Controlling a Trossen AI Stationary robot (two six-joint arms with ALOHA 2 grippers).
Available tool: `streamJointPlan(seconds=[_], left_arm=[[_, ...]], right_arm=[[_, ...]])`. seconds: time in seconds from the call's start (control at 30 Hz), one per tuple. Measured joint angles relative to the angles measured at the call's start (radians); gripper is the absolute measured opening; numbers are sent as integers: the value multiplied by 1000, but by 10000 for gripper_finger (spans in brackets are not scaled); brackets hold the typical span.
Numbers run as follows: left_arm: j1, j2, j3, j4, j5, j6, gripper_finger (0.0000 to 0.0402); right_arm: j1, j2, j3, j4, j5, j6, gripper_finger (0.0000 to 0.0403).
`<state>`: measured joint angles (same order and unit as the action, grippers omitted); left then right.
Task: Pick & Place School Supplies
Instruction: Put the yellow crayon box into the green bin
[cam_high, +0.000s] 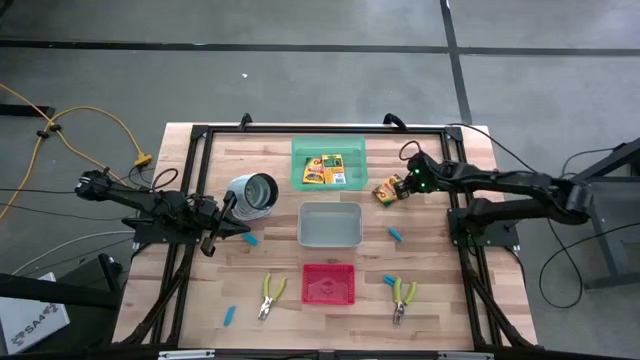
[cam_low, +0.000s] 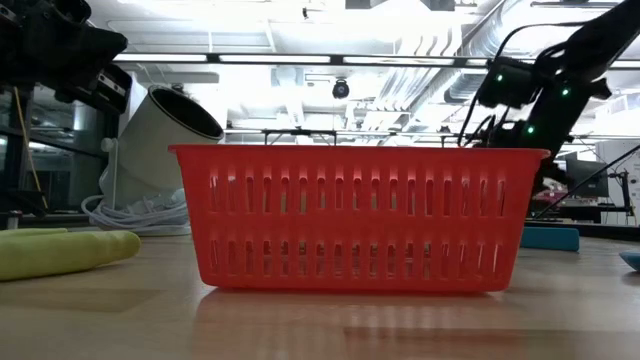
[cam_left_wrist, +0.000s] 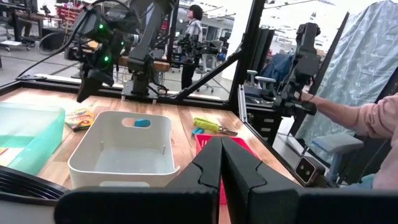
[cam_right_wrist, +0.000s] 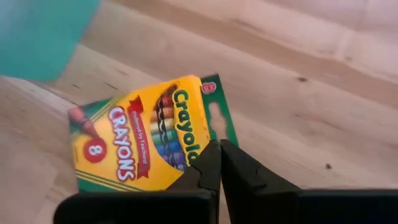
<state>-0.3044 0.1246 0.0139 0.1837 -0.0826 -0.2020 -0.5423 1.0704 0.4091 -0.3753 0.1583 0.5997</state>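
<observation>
A yellow Crayola crayon box (cam_right_wrist: 137, 137) lies flat on the wood right of the green tray (cam_high: 300, 150), also seen in the high view (cam_high: 384, 191). My right gripper (cam_right_wrist: 219, 149) is shut, its tips over the box's green end (cam_high: 402, 186). Two more crayon boxes (cam_high: 328, 168) lie in the green tray. Two pliers (cam_high: 270, 297) (cam_high: 402, 298) flank the red tray (cam_high: 328, 283). Light-blue pieces (cam_high: 250, 240) (cam_high: 396, 233) (cam_high: 229, 315) lie scattered. My left gripper (cam_left_wrist: 221, 149) is shut and waits at the table's left (cam_high: 238, 228). My right gripper comes from above, slanting down, with its shut fingertips (cam_right_wrist: 211, 163) at the crayon box's short green end with the hang hole. Whether they touch the box I cannot tell. The box lies flat on the table.
A grey tray (cam_high: 330, 225) sits mid-table between the green and red trays. A white cup-like cylinder (cam_high: 250, 195) lies tipped by my left gripper. A black frame (cam_high: 190, 150) borders the table. A person's sleeve (cam_left_wrist: 373, 118) shows beyond the table's front side.
</observation>
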Motion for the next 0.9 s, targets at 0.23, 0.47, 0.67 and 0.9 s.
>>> streamJointPlan(seconds=[0.23, 0.47, 0.67, 0.9], left_arm=[[0, 0, 0, 0, 0, 0, 1], [0, 0, 0, 0, 0, 0, 1], [0, 0, 0, 0, 0, 0, 1], [0, 0, 0, 0, 0, 0, 1]], right_arm=[[0, -112, 3, -3, -11, -1, 2], [0, -98, 3, -37, -27, 7, 3], [0, -88, 5, -33, -38, -13, 3], [-1, -88, 5, -32, -61, -28, 15]])
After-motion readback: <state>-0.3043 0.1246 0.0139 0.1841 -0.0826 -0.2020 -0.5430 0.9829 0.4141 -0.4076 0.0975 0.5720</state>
